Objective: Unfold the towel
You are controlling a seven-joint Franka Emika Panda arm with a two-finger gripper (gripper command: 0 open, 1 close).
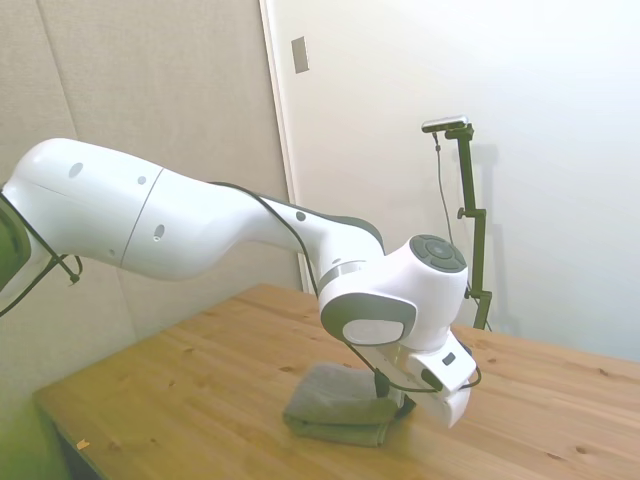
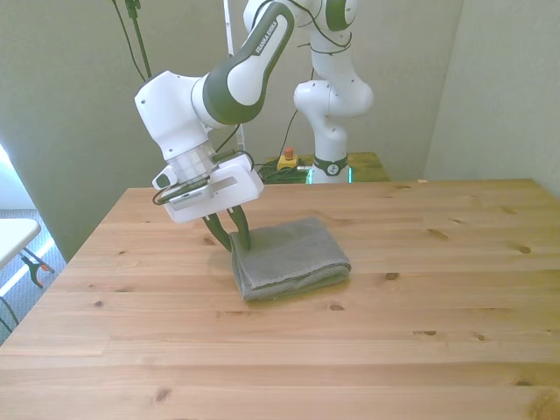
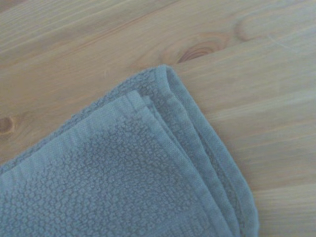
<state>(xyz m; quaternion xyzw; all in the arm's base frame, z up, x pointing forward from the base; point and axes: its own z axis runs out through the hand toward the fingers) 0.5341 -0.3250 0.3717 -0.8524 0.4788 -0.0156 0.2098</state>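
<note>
A wooden table (image 2: 420, 289) stands before plain pale walls. The towel (image 2: 290, 257) lies folded in layers near the middle of it, toward the front view's left. The gripper (image 2: 232, 234) hangs tilted at the towel's corner on that side, its dark fingers (image 2: 242, 229) close together with a narrow gap, tips at the cloth's edge; whether they pinch it cannot be told. The wrist view shows the stacked hems at a corner.

The surface (image 2: 420, 350) is pale knotty pine planks running lengthwise. Plain beige walls (image 1: 150, 90) stand behind it — in the side view a white door (image 1: 480, 80) with a small grey plate (image 1: 300, 54) beside its frame. Daylight glows at the front view's left edge — cables (image 2: 289, 166) trail beyond the far edge.
</note>
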